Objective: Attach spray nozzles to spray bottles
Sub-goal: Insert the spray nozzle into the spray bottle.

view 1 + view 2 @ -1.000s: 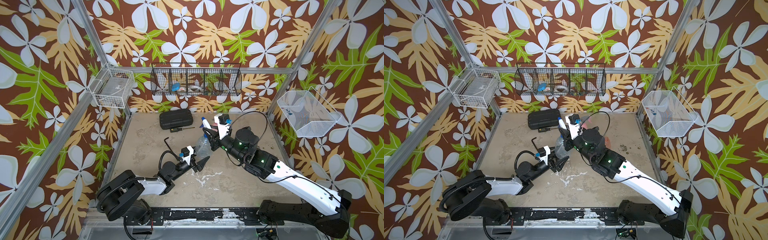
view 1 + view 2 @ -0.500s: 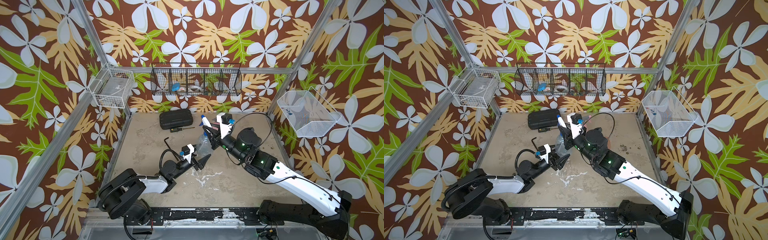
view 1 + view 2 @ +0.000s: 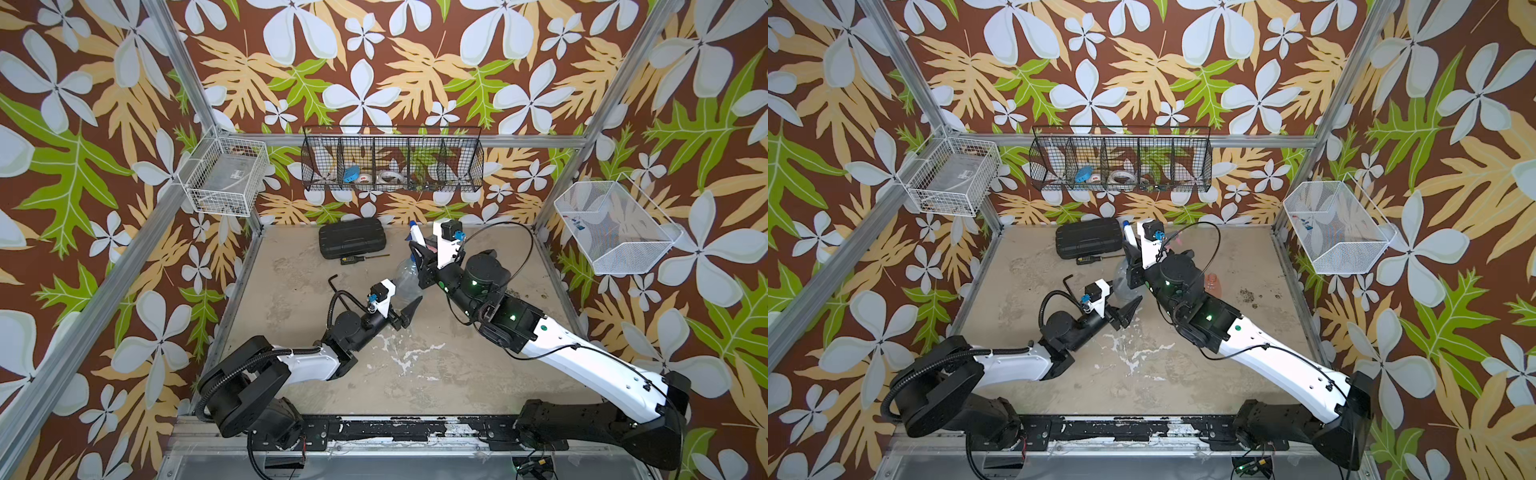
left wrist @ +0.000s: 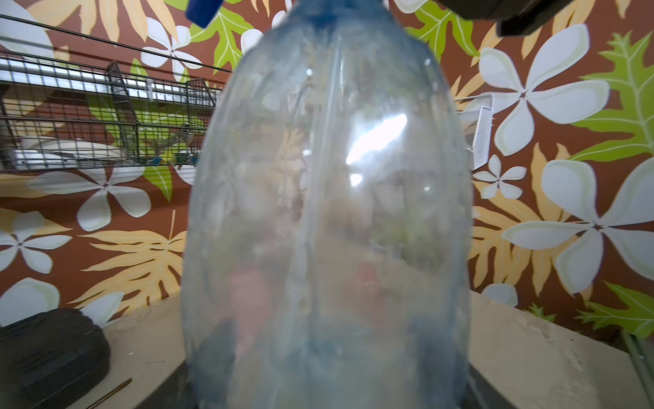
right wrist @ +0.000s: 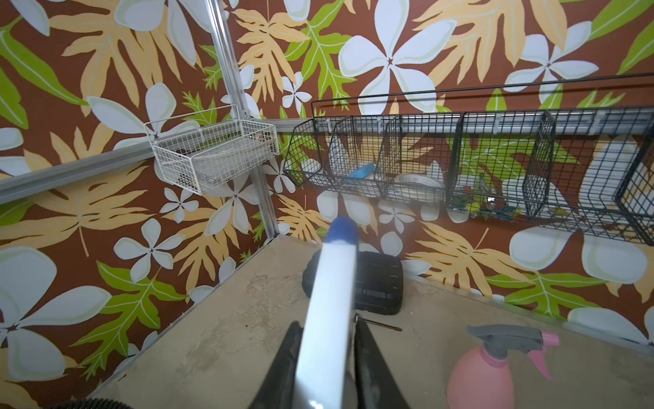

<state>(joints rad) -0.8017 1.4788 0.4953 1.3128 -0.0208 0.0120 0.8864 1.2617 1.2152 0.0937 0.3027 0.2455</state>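
The step in hand looks like fitting the white and blue nozzle (image 3: 415, 233) to the clear bottle (image 3: 406, 277), which stands upright near the centre of the frame in both top views; the left gripper (image 3: 404, 312) reaches in from the lower left and its fingers grasp the bottle low on its body, the bottle filling the left wrist view; the right gripper (image 5: 327, 329) comes from the right, its two black fingers clenched on the white body of the nozzle, whose blue tip points toward the black case (image 5: 368, 287) at the back; a blue collar sits at the bottle's neck at the top edge of the left wrist view, though I cannot tell whether it is threaded home; the pink bottle (image 5: 481, 379), lower right in the right wrist view, already wears its pink and grey nozzle (image 5: 506, 338); the orange bottle (image 3: 1212, 284) stands bare just right of the right arm; the next move probably calls for turning the nozzle squarely about the neck while the left grip resists the twist.
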